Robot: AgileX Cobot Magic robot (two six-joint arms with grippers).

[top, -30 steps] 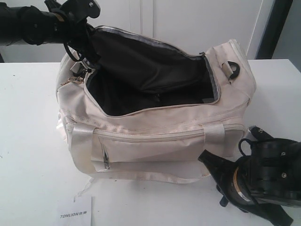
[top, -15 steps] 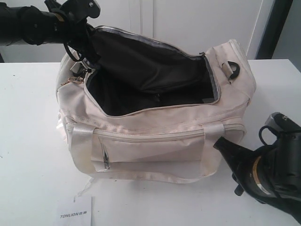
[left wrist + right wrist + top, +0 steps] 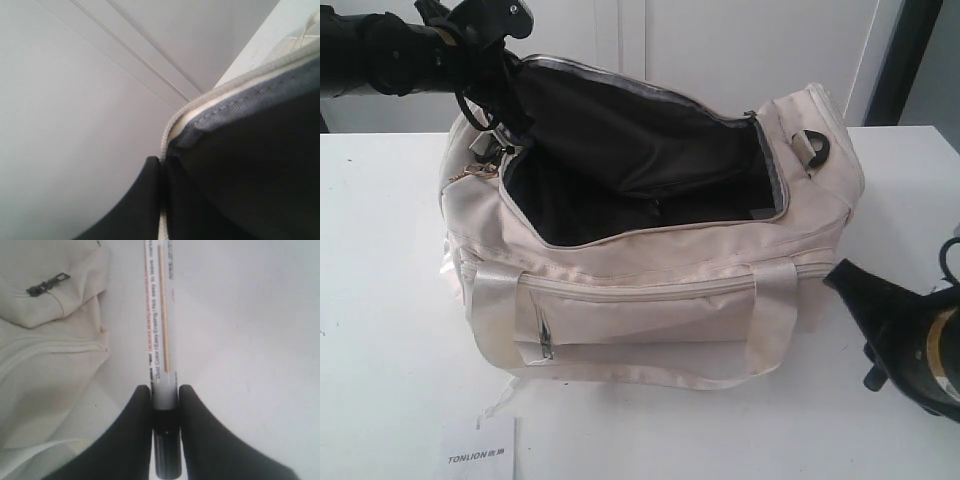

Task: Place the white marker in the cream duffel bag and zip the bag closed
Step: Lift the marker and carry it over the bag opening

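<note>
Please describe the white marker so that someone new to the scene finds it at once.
Find the cream duffel bag lying open on the white table. Beside its right end is the right gripper. Clamped between its black fingers is the white marker, a slim white barrel with red print, unlike anything around it.

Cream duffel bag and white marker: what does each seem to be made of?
Cream duffel bag: soft woven fabric with a matte finish, likely canvas; it sags and creases. Its strap handles look satiny, with a sheen. Lining: thin black cloth with slightly glossy folds. White marker: probably a smooth plastic barrel, rigid and straight, with a printed label.
</note>
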